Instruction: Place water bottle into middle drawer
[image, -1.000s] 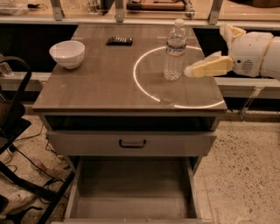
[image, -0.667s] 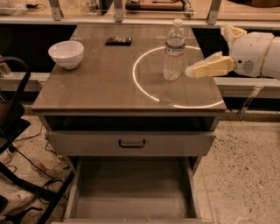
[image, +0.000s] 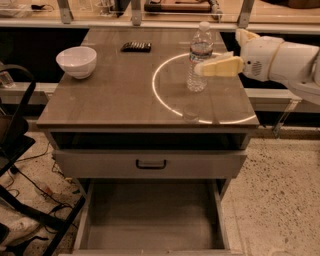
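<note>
The water bottle (image: 199, 55) stands upright on the wooden tabletop (image: 120, 95), right of centre, inside a bright ring of light. My gripper (image: 207, 62) reaches in from the right at the height of the bottle's label. Its cream fingers (image: 220, 66) are open, one in front of the bottle's right side and one behind it. The middle drawer (image: 150, 220) is pulled out below the table's front, with a bare floor and low side walls.
A white bowl (image: 76, 61) sits at the table's left. A small dark object (image: 136, 46) lies at the back. A shut drawer front with a dark handle (image: 150, 164) sits above the open drawer. A black frame (image: 15, 145) and cables are on the left.
My gripper has moved left and slightly up, from just right of the bottle to around its right side. The bottle has not moved.
</note>
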